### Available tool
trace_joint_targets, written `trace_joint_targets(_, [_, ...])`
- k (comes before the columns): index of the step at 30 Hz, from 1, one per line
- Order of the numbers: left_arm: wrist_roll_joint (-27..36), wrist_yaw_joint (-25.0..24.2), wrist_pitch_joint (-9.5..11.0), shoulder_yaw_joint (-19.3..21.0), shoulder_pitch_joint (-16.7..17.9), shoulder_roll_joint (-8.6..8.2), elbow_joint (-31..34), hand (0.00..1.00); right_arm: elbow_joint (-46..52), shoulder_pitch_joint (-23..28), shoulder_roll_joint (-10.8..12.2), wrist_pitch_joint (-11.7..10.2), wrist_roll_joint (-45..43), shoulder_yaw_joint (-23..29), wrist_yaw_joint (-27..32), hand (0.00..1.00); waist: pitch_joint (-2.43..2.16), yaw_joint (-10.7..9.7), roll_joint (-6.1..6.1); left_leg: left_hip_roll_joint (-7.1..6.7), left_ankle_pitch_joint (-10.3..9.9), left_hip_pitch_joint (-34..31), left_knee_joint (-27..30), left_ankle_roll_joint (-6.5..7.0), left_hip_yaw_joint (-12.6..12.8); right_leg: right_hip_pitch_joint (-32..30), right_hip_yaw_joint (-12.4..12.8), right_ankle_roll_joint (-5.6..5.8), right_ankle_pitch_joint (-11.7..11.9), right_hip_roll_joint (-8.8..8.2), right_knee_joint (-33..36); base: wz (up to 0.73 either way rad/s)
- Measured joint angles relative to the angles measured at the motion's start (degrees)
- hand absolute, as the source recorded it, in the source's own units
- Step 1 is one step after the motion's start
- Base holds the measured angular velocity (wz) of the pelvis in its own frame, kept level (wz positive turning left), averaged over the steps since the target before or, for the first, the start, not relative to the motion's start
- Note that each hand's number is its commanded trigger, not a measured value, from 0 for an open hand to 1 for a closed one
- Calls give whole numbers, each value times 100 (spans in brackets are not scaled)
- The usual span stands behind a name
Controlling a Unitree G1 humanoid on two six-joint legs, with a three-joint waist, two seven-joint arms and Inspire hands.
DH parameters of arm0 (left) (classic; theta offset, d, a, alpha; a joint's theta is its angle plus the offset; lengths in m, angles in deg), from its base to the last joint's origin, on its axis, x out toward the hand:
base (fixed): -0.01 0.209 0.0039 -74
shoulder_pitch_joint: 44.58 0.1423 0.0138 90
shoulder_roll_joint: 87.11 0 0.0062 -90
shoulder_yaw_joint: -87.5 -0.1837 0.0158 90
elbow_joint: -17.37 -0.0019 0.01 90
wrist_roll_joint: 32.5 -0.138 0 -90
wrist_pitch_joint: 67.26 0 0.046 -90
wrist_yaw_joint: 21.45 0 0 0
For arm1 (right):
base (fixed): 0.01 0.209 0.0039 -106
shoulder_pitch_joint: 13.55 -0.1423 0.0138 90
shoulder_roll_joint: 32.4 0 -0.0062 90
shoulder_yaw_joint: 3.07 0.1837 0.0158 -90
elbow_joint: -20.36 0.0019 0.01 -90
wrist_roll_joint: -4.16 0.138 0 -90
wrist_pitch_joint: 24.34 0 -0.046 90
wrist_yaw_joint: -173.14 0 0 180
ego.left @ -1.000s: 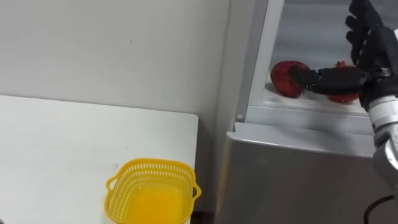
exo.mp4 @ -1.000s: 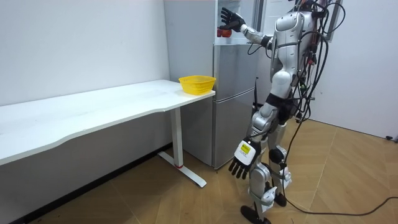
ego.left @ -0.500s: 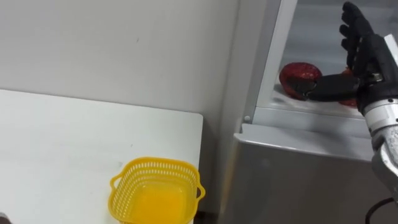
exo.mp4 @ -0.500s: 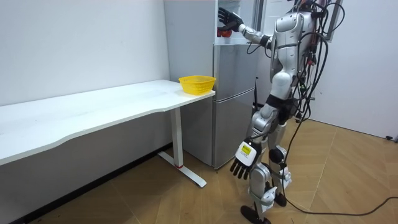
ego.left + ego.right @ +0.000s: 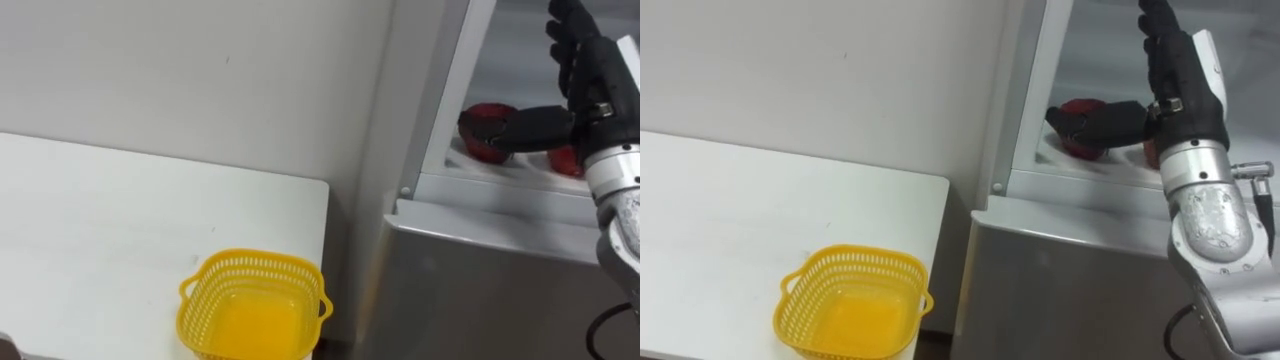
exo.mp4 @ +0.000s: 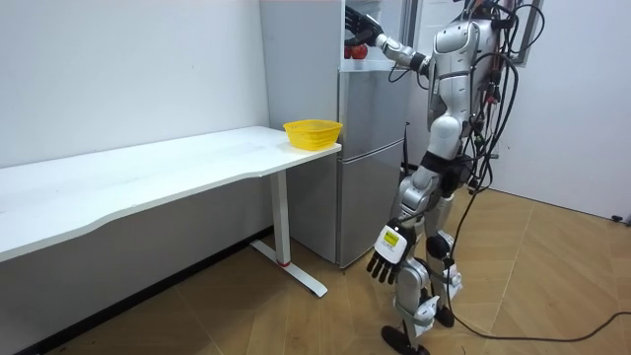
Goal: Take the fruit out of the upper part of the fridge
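Note:
Two red pomegranates lie on the shelf of the open upper fridge compartment: one on the left (image 5: 482, 128) (image 5: 1070, 124), the other (image 5: 565, 161) partly hidden behind my wrist. My right hand (image 5: 590, 68) (image 5: 1180, 70) is open inside the compartment, fingers straight up. Its thumb stretches sideways across the front of the left pomegranate and touches it. In the room view I stand before the fridge with my right hand (image 6: 361, 24) raised into it, and my left hand (image 6: 385, 258) hangs open beside my thigh.
A yellow plastic basket (image 5: 253, 305) (image 6: 313, 132) stands empty at the near corner of the white table (image 5: 100, 230), just left of the grey fridge (image 5: 480, 280). The fridge's white door frame (image 5: 450, 100) borders the compartment on the left.
My right hand has moved a little sideways in the compartment, and its thumb now lies further across the left pomegranate. The eye view has shifted a little; the left hand has not moved.

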Motion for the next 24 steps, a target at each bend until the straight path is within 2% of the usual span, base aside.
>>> trace_joint_targets(3, [-3, 37, -14, -70, -27, 21, -1, 0, -316, -3, -6, 4, 3, -78, -47, 0, 12, 13, -27, -2, -1, 3, -2, 0, 8, -4, 15, 0, 0, -2, 3, 0])
trace_joint_targets(7, [-3, 78, -12, -83, -17, 24, -7, 0, -545, -2, -9, 125, -4, -255, -263, 0, 10, 13, -40, -2, -1, -21, -23, -1, 3, -20, 18, 0, 0, -1, 2, 0])
trace_joint_targets(11, [-13, 164, -22, -91, 8, 21, -7, 0, -592, -12, -121, 125, 2, -295, -378, 0, 6, 29, -47, -2, 0, -10, 3, 0, 3, -5, 37, 0, 0, 0, 3, 0])
trace_joint_targets(16, [-15, 196, -88, -91, 0, 23, -6, 0, -751, -27, -144, 125, 0, -359, -511, 0, 2, 29, -55, -2, 0, 4, 15, 1, -1, 11, 47, 0, 0, 1, 4, 0])
trace_joint_targets(24, [-16, 153, -127, -91, -69, 24, -1, 0, -763, -30, -160, 154, 17, -365, -827, 0, 30, 28, -15, -3, -2, -24, 18, -2, -11, 8, 44, 0, 0, 3, 3, 0])
